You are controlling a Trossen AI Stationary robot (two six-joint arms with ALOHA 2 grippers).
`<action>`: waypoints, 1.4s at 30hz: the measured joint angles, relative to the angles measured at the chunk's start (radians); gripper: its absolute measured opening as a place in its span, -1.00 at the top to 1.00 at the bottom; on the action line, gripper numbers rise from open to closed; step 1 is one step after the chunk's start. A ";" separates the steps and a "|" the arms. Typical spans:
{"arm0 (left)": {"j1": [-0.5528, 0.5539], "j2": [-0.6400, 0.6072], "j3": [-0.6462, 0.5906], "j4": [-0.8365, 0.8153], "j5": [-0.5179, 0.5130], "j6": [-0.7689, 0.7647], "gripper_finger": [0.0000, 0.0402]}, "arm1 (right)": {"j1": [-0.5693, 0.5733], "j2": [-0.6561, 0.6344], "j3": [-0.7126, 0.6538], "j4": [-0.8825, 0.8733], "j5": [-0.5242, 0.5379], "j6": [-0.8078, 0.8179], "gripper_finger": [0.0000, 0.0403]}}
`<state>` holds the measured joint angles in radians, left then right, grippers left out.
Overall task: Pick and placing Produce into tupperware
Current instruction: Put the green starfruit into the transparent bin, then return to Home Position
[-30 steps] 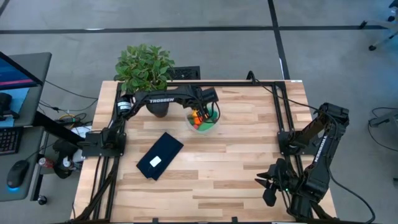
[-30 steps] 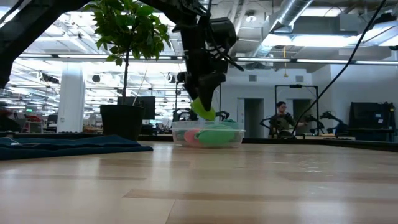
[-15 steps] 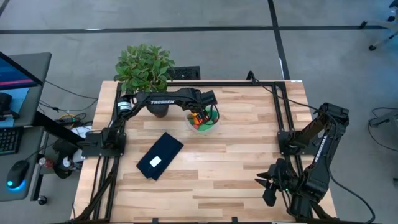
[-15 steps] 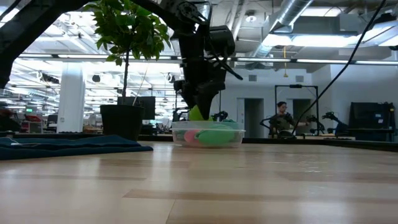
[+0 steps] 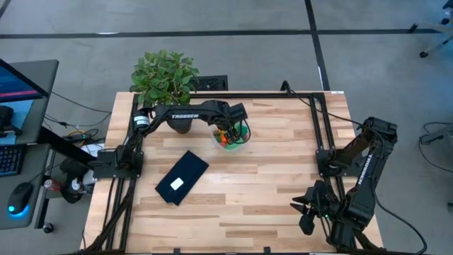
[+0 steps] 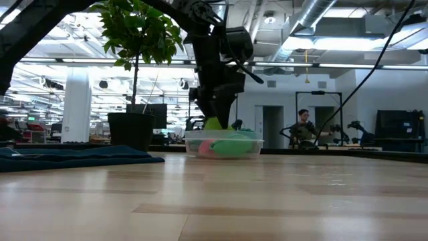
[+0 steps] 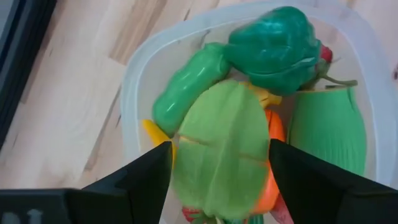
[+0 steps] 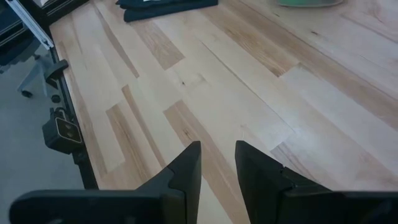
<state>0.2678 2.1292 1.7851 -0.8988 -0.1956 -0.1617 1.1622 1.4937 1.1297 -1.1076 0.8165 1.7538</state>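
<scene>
The left gripper (image 6: pixel 215 115) hangs directly above the tupperware (image 6: pixel 224 145), with a green piece (image 6: pixel 214 123) at its tip. The tupperware stands on the desk (image 6: pixel 214 201), beside the potted plant (image 6: pixel 134 73).

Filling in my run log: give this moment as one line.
left claw: letting go of light green piece, over tupperware | right claw: open, idle near table edge

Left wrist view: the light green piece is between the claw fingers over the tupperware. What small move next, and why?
Probably keep opening the left claw to drop the light green piece. It sits loose between the opening fingers directly above the tupperware, already among the other produce inside, and the low view shows the claw down at the rim. The right claw waits away over bare table.
</scene>
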 joint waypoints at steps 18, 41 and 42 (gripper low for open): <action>0.000 -0.024 0.011 -0.002 0.077 -0.041 -0.39 | -0.020 0.000 0.000 0.003 0.000 -0.037 0.54; -0.207 -0.345 0.152 0.033 0.011 0.228 -0.39 | -0.032 -0.003 0.005 -0.241 0.003 -0.135 0.54; -0.215 -0.356 0.146 0.057 0.017 0.247 -0.39 | -0.029 -0.003 0.012 -0.241 0.027 -0.137 0.54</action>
<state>0.0530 1.7735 1.9314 -0.8421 -0.1785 0.0851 1.1327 1.4910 1.1413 -1.3489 0.8433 1.6167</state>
